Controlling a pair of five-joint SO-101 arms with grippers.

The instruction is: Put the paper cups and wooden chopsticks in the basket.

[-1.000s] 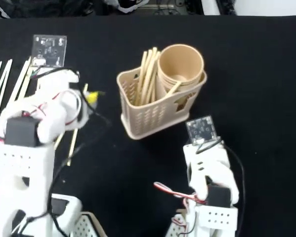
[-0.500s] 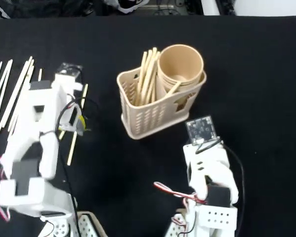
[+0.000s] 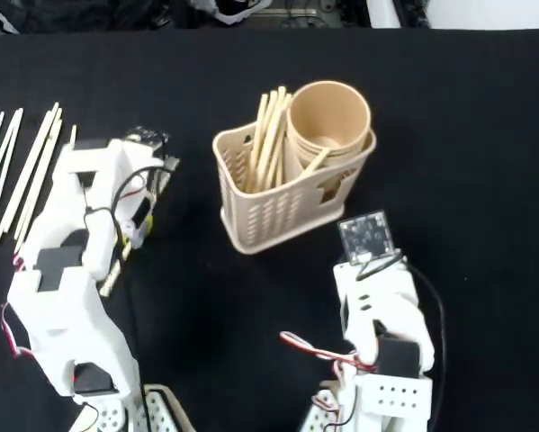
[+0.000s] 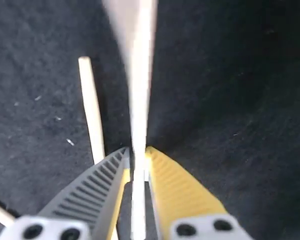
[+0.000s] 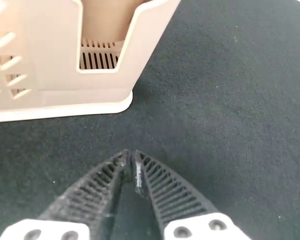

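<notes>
Nearest, at about five o'clock from the basket point(image 3: 269, 214), the right gripper point(image 5: 130, 155) is hanging low over the table point(image 3: 485, 135). Its jaws are pressed together on nothing, and it seems to be parked clear of the work.

At nine o'clock from the basket, the left gripper point(image 4: 137, 152) is clamping one chopstick point(image 4: 138, 100). The stick is lying roughly level across the jaws. A second chopstick point(image 4: 91, 107) is lying on the table just beside it.

Farther off, the cups point(image 3: 329, 112) are sitting nested in the basket's one o'clock side. Several sticks point(image 3: 269, 135) are leaning at its eleven o'clock side, propped up by the wall.

Loose chopsticks point(image 3: 22, 175) are lying at ten o'clock, waiting to be collected.
</notes>
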